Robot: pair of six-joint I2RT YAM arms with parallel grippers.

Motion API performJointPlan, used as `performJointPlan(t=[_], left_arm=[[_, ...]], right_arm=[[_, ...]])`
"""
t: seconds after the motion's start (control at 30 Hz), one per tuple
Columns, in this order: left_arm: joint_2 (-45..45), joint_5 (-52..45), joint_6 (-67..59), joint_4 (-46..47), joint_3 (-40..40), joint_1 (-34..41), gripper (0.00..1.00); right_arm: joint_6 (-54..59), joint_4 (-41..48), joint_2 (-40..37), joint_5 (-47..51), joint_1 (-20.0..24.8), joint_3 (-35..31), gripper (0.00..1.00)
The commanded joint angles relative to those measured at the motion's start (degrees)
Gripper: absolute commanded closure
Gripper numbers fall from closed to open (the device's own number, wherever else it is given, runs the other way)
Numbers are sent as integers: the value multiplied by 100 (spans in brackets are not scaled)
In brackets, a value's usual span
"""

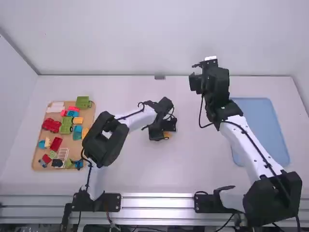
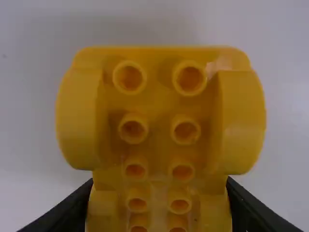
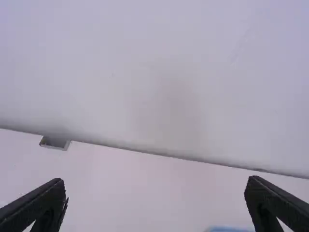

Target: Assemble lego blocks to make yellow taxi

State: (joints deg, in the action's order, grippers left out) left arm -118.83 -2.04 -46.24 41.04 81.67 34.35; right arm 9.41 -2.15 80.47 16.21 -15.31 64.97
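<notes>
left gripper (image 1: 160, 133) is together on the yellow lego piece (image 1: 167, 135), one finger either side, in the middle part of the white table (image 1: 193, 166). from the left wrist view: piece has two rows of round hollow studs or tubes, plus a fat rounded bulge on each flank. fingers sit on its narrower stretch, past the bulges. in the high view most of the piece is behind the gripper, just a bit of yellow shows. can't tell if it touches the table or hangs a little above it.

right gripper (image 1: 194, 75) is apart, fingers spread wide, nothing between them. it's up near the far side of the table, facing the back wall (image 1: 120, 43), well apart from the yellow piece. small metal bracket (image 1: 160, 76) sits at the foot of that wall, in line with the left gripper left to right.

tan tray (image 1: 89, 117) is on the left side of the table with the loose blocks: green block (image 1: 82, 102) at the far right corner, red wheeled piece (image 1: 50, 125) near the left edge, another green piece (image 1: 66, 125) just beside it, yellow-orange block (image 1: 78, 120) near the right edge, red block (image 1: 55, 144) and white lattice piece (image 1: 63, 153) toward the near end, black piece (image 1: 57, 163) by the near edge. blue mat (image 1: 263, 121) lies flat on the right side, right arm (image 1: 241, 145) passing along its left edge.
</notes>
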Motion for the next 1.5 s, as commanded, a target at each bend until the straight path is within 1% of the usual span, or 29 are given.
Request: performJointPlan(t=[0.0, 0.03, 0.1, 0.13, 0.17, 0.37, 0.6, 0.63, 0.77, 0.9, 1.0, 1.03, 1.07, 1.2, 1.27, 1.3, 1.33, 1.4, 1.47], left_arm=[[-11, 160, 39, 39, -205, -26, 81], [-11, 201, 35, 59, -205, -26, 81], [13, 232, 160, 55, -190, -26, 41], [13, 232, 173, 57, -188, -26, 24], [17, 223, 245, 66, -153, -26, 1], [155, 31, 361, 70, -66, -26, 1], [1123, 22, 444, 28, 68, -190, 1], [1152, 22, 444, 35, 70, -199, 1], [1869, 15, 640, 201, 66, -551, 1], [2122, 20, 1259, 199, 68, -903, 1], [2334, 70, 2275, 203, 57, -1532, 1], [2358, 116, 2452, 201, 57, -1637, 1], [2385, 334, 2959, 195, 55, -1902, 1], [2411, 988, 4599, 205, 55, -2529, 1], [2411, 1504, 5825, 369, 55, -3001, 1], [2411, 1714, 6196, 511, 55, -3211, 1], [2413, 1759, 6277, 551, 55, -3265, 1], [2411, 2079, 6957, 824, 55, -3679, 1], [2413, 2122, 7294, 942, 55, -3871, 1]], right_arm=[[-13, -2, 35, 15, -13, 212, 2], [-13, -2, 35, 15, -15, 212, 2], [-15, -15, 35, 15, -4, 212, 2], [-15, -15, 35, 15, -4, 212, 1], [-15, -15, 35, 15, -4, 212, 2], [-15, -17, 35, 13, -9, 212, 2], [-13, -4, 35, 15, -4, 212, 1], [-13, -7, 35, 15, -7, 212, 1], [-15, -20, 35, 15, -7, 212, 2], [-13, -11, 35, 17, -4, 212, 1], [-13, 4, 35, 15, -7, 212, 2], [-13, 7, 35, 15, -4, 212, 1], [-13, 39, 35, 15, -4, 212, 1], [-11, 111, 35, 17, -4, 212, 2], [-13, 85, 35, 15, -7, 212, 1], [-11, 87, 35, 17, -7, 214, 2], [-13, 85, 35, 17, -4, 214, 1], [-13, 39, 35, 15, -4, 212, 1], [-13, 39, 35, 15, -4, 214, 2]])
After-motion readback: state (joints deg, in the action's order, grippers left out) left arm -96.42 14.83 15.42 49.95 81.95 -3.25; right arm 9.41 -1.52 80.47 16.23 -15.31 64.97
